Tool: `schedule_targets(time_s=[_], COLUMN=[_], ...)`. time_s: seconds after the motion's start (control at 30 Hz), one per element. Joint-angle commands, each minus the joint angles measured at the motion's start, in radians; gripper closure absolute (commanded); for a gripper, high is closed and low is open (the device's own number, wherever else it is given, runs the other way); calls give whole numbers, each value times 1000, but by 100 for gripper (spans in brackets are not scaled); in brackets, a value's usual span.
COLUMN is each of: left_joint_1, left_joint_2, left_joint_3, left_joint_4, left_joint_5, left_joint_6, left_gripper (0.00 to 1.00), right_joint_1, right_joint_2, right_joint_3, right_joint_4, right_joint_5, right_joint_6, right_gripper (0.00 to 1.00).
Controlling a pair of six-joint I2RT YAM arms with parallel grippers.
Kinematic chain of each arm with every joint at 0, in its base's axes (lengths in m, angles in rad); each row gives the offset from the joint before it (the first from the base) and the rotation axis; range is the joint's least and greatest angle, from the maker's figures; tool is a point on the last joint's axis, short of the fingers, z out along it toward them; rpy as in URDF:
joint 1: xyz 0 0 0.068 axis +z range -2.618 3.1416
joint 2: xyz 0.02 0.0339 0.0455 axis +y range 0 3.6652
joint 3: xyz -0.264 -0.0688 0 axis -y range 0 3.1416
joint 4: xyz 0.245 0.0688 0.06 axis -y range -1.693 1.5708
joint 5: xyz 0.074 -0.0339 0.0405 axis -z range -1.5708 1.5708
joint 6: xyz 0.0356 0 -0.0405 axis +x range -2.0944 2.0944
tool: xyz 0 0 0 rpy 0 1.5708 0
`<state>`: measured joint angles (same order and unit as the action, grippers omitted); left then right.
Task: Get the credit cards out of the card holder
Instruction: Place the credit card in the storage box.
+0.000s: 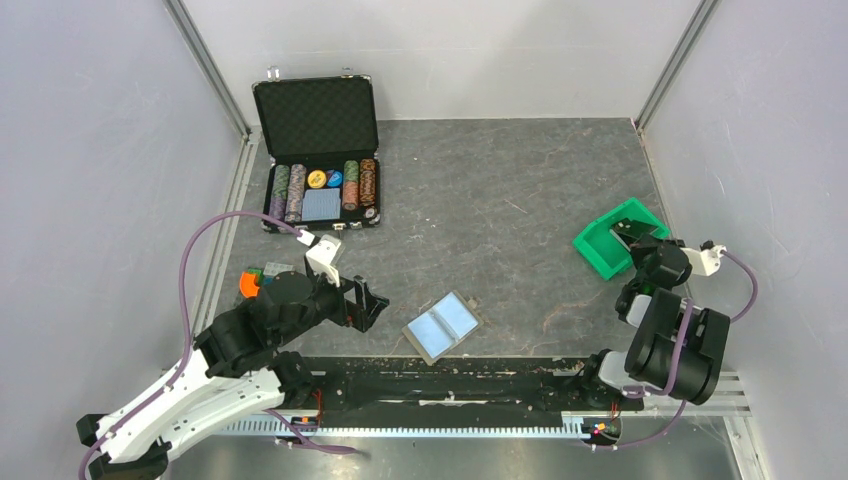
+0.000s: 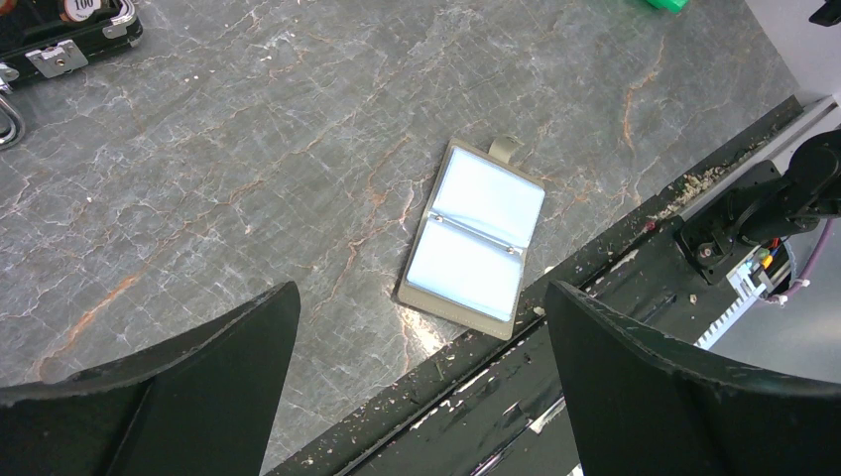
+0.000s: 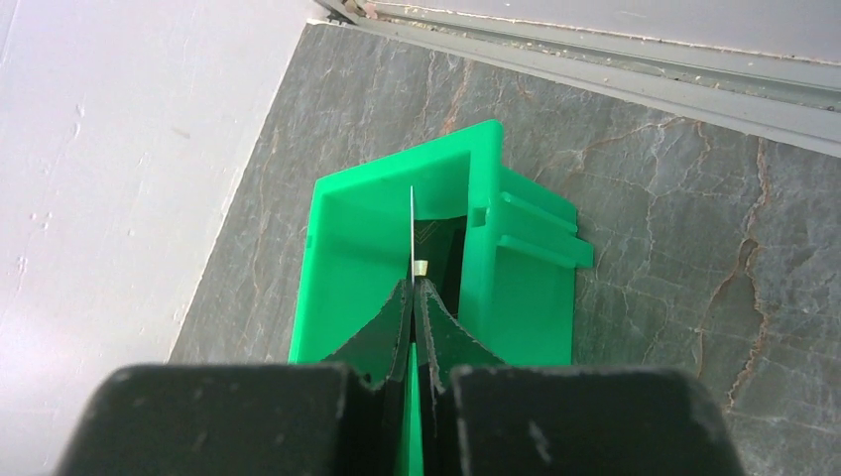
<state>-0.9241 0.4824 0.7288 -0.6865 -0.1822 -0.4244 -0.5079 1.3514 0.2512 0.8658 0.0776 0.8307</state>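
Item 1: small flat tan-brown bifold card holder (image 2: pixel 476 241), spread open on the grey veined stone desk (image 2: pixel 248 149), just beside its near edge; two pale-blue rectangular panels (image 2: pixel 491 193) face up, a tan tab at the far end.
Item 2: left claw (image 2: pixel 421 295), its black fingers (image 2: pixel 198 397) wide apart in the foreground, holding nothing.
Item 3: black case with metal latch (image 2: pixel 60 45), corner only, upper left.
Item 4: black edge rail (image 2: pixel 516 397), strewn with pale crumbs.
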Motion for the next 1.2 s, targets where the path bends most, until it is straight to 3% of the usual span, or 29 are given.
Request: schedule_targets(time_s=[0.0,0.3,0.53,0.7,0.93,1.17], left_joint_1=[-1,-1,-1,-1,-1,0], left_joint_2=[-7,-10,-7,-5,-4,-22], left_joint_3=[-4,-4,-2,-2,-2,-3], left_joint_4=[21,21,21,22,21,21], left_joint_5=[-11,-17,-23,-18,-18,-26], left_joint_6=[24,24,27,27,27,27], left_gripper=[0,0,0,0,0,0], right_joint_1=[-3,-1,7,11,12,18], right_joint_2=[13,68,88,45,7,-11], right_joint_3=[13,28,45,75,217,325], right_joint_4=[45,50,33,-80,-408,-596], right_joint_5=[44,30,28,48,92,148], right_joint_6=[12,34,33,25,19,2], right_gripper=[100,99,86,72,70,69])
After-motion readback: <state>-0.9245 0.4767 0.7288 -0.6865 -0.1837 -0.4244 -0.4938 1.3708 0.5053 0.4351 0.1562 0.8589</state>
